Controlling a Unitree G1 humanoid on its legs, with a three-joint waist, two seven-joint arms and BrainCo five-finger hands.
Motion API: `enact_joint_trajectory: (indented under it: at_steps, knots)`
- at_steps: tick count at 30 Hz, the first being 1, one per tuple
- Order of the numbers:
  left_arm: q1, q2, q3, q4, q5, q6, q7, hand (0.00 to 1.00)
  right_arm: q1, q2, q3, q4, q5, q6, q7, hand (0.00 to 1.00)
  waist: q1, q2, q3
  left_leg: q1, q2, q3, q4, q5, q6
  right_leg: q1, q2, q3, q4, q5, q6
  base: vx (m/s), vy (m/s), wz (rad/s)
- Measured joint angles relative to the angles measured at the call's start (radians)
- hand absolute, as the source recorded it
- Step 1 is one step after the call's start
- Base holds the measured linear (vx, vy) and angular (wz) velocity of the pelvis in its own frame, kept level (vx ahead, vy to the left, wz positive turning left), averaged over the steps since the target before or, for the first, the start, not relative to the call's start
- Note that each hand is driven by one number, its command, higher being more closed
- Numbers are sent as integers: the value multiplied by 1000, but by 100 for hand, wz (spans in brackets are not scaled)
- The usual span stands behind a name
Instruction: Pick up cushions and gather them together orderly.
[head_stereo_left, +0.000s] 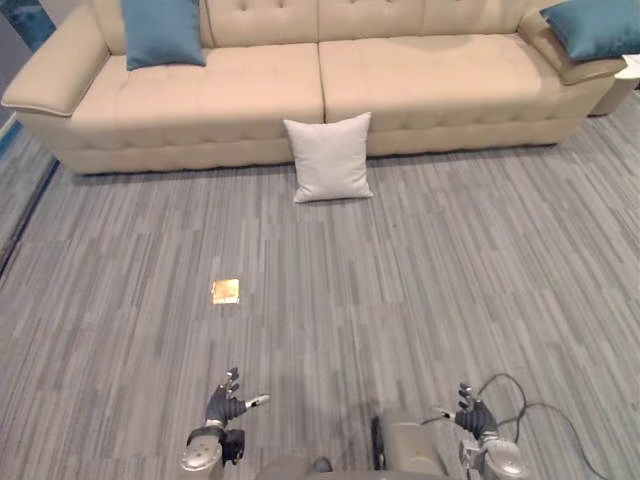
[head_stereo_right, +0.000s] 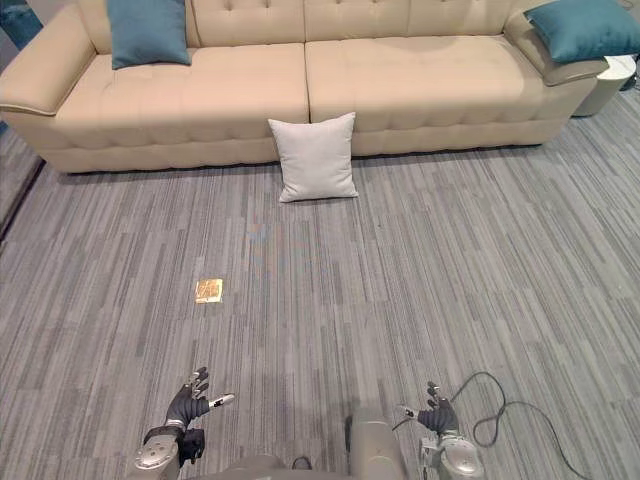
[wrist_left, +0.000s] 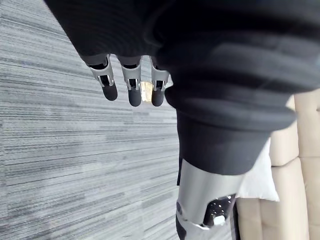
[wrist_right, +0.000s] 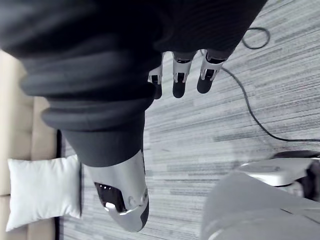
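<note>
Cushions are spread along the sofa (head_stereo_left: 420, 75). At its left end, a teal cushion (head_stereo_left: 163, 32) is propped against the backrest. A white cushion (head_stereo_left: 329, 157) is stood on the carpet (head_stereo_left: 470, 270) and leaned against the sofa's front, near the middle seam. A second teal cushion (head_stereo_left: 597, 27) is laid on the right armrest. A small gold square (head_stereo_left: 225, 291) is seen on the carpet, well apart from the white cushion. The left hand (head_stereo_left: 228, 403) is held low over the carpet, fingers spread and empty. The right hand (head_stereo_left: 472, 415) is likewise held low, fingers relaxed, nothing gripped.
</note>
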Motion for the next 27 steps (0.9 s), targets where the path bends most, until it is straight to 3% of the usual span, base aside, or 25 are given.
enact_joint_trajectory:
  at_steps: [1, 2, 3, 4, 5, 7, 8, 9, 11, 12, 14, 15, 17, 18, 19, 20, 21, 22, 23, 24, 25, 26, 27]
  knots:
    - [-1, 5, -2, 5, 0, 0, 0, 0, 2, -1, 0, -18, 0, 0, 0, 0, -9, -10, 1, 17, -4, -10, 1, -4, -17, -7, -3, 11, -96, 77, -21, 760, -120, 53]
    - [-2, 0, -1, 24, 1, 0, 0, 0, 28, -7, -1, -43, -1, -3, -1, 0, -32, -18, -1, 57, 7, -32, 14, -25, -54, -7, -7, 13, -103, 258, -80, 785, -139, 43]
    - [-9, -11, -1, 37, 0, 1, 1, 0, 16, -14, -2, -42, -2, -2, -1, 0, -35, 3, 1, 54, 29, -37, 38, -24, -64, -20, 2, -10, -56, 228, -96, 795, -171, 42]
    - [-20, -13, -1, 42, 1, 0, -2, 0, 4, -10, -2, -54, -4, -2, -1, 0, -40, 3, -1, 20, 29, -39, 119, 27, -147, -18, -6, -20, -18, 167, -111, 521, -119, 10]
    - [-24, -19, 0, 42, 1, 0, -1, 0, 5, -11, -1, -63, -5, -2, -1, 0, -37, 3, 0, -2, 29, -34, 172, 71, -161, -3, -4, -20, -13, 150, -115, 667, -174, 15]
    - [-14, -52, 9, 42, 1, -1, -1, 0, 26, -14, 29, -102, -10, -2, -1, 0, -32, -4, 10, -112, 56, -14, 530, 318, -152, 157, -2, -20, -69, 83, -126, 741, -190, 7]
    - [-3, -62, 10, 32, 1, -3, -6, 0, 40, 0, 61, -136, -8, -5, -1, 0, -28, -4, 14, -207, 131, 42, 792, 282, -104, 288, 16, -20, -124, 67, -142, 740, -179, 3]
    - [0, -66, 10, 24, 1, -3, -6, 0, 45, 10, 71, -164, -7, -9, -3, 0, -14, -14, 15, -266, 166, 82, 883, 248, -73, 350, 19, -14, -153, 60, -152, 565, -135, -8]
    - [0, -84, 10, 0, 1, -2, -7, 0, 45, 20, 90, -211, 1, -17, -2, 0, 23, -31, 20, -392, 190, 136, 923, 196, -45, 452, 19, 16, -231, 46, -167, 496, -88, -39]
    - [1, -93, 9, -12, 1, -4, -7, 0, 43, 29, 92, -234, 1, -17, -2, 0, 50, -31, 20, -494, 200, 155, 869, 159, -50, 514, 16, 37, -288, 18, -147, 476, -33, -45]
    - [6, -99, 9, -12, 1, -2, -7, 0, 41, 29, 95, -235, 2, -14, -1, 0, 62, -30, 24, -558, 199, 164, 771, 138, -54, 554, 17, 44, -312, -2, -136, 465, 53, -31]
    - [13, -104, 7, -12, 1, -1, -8, 0, 39, 31, 100, -234, 10, -13, -1, 0, 75, -31, 25, -592, 181, 171, 635, 136, -52, 597, 7, 65, -324, -31, -129, 609, 135, -40]
    - [41, -110, 7, -11, 1, -1, -7, 0, 45, 35, 99, -234, 22, -13, -2, 0, 79, -37, 22, -600, 122, 141, 354, 174, -100, 653, -19, 97, -335, -79, -112, 546, 178, -47]
    - [54, -113, 3, -5, 1, -2, -7, 0, 47, 32, 99, -223, 22, -16, -2, 0, 80, -24, 12, -591, 109, 106, 211, 197, -133, 669, -18, 124, -344, -105, -106, 555, 280, -80]
    - [63, -106, 5, 26, 1, -1, -5, 0, 32, 34, 104, -181, 22, -14, -2, 0, 94, -19, -3, -589, 92, 94, 217, 306, -96, 690, -28, 175, -330, -145, -96, 695, 338, -101]
    - [64, -105, 14, 37, -1, -1, -2, 0, 34, 42, 109, -154, 21, -12, -1, 0, 102, -48, -30, -590, 63, 96, 249, 287, -38, 670, -61, 220, -279, -158, -100, 484, 236, -86]
    - [62, -100, 12, 38, 0, -1, -2, 0, 35, 43, 110, -147, 19, -12, 0, 0, 101, -57, -40, -589, 52, 107, 261, 270, -20, 648, -76, 238, -227, -156, -97, 663, 285, -47]
    - [57, -97, 9, 40, 0, -2, -3, 0, 39, 45, 108, -145, 18, -11, 0, 0, 93, -73, -43, -563, 39, 140, 289, 230, 6, 597, -88, 268, -75, -139, -39, 658, 292, -34]
    - [56, -97, 9, 50, 0, -2, -3, 0, 40, 51, 110, -139, 17, -11, 1, 0, 83, -87, -37, -499, 19, 157, 287, 184, 20, 522, -92, 300, 149, -76, 87, 776, 344, -31]
    - [56, -92, 7, 55, -1, -2, -3, 0, 39, 55, 112, -139, 18, -12, 1, 0, 71, -92, -34, -457, 9, 161, 275, 163, 27, 482, -91, 308, 280, -17, 165, 571, 231, -30]
    - [53, -81, -10, 67, -1, 1, -3, 0, 41, 61, 118, -139, 18, -12, 2, 0, 57, -97, -30, -371, 0, 173, 261, 124, 34, 405, -96, 299, 495, 14, 181, 542, 177, -30]
    - [57, -80, -15, 71, -1, 1, -2, 0, 43, 60, 135, -140, 18, -12, 2, 0, 49, -91, -27, -275, -1, 183, 230, 100, 40, 341, -111, 238, 596, -26, 91, 524, 148, -33]
    - [55, -75, -17, 75, -1, 1, -1, 0, 42, 58, 146, -139, 17, -12, 3, 0, 48, -85, -25, -231, 0, 184, 207, 98, 41, 316, -113, 206, 599, -45, 62, 511, 106, -31]
